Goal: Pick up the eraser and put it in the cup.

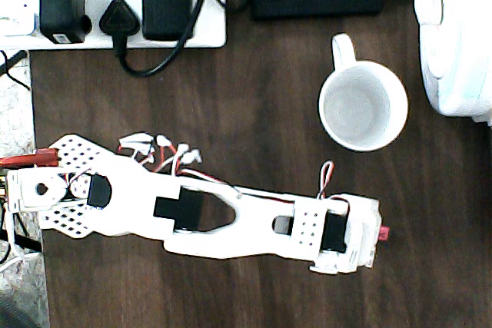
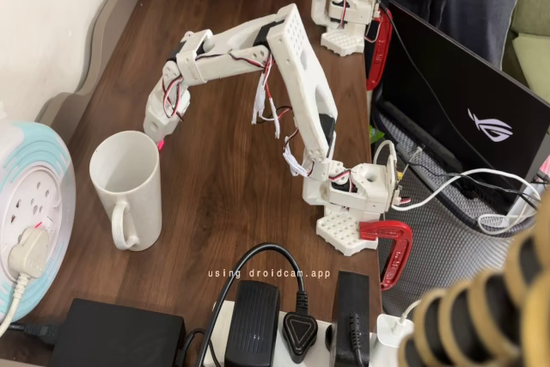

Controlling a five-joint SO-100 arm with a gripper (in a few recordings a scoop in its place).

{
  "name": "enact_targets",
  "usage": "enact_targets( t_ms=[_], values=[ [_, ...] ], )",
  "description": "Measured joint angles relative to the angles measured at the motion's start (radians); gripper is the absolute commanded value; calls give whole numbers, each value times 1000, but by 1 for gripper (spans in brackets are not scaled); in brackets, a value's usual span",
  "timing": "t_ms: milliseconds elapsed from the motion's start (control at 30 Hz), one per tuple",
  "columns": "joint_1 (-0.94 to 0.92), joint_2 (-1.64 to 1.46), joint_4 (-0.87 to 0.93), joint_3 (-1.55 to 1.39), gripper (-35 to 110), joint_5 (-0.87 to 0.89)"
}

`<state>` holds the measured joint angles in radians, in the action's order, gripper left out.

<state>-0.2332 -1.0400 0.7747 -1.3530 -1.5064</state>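
From overhead I see my white arm [image 1: 207, 213] stretched left to right across the dark wooden surface [image 1: 254, 90], its gripper [image 1: 377, 234] pointing right with the jaws closed narrow on the eraser [image 1: 383, 233], a small red tip peeking past the right end of the white housing. The cup [image 1: 363, 105] stands upright farther up the picture and slightly left of the gripper, apart from it, its handle pointing to the upper left and its inside bare white. In the fixed view the arm [image 2: 284, 66] bends over from its base [image 2: 357, 204], which a red clamp [image 2: 387, 247] pins to the surface edge, and the gripper [image 2: 161, 139] hangs nose-down just beside the right rim of the cup [image 2: 126, 186], with the eraser [image 2: 160, 144] showing as a pink-red sliver at its tip, at about rim height. I cannot tell whether it touches the rim. A white power strip [image 1: 115, 17] with black plugs lies along the top left edge overhead, and a large white appliance with pale blue trim [image 1: 457, 44] sits at the right edge.
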Motion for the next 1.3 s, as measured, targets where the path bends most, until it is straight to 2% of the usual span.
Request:
enact_targets(
  t_ms=[167, 467, 767, 1000, 1300],
  values=[
    [6, -55, 18, -12, 0, 12],
    [37, -488, 86, -41, 0, 29],
    [209, -900, 132, -296, 0, 46],
    [364, -894, 133, -318, 0, 103],
    [410, -696, 124, -301, 0, 150]
  ],
)
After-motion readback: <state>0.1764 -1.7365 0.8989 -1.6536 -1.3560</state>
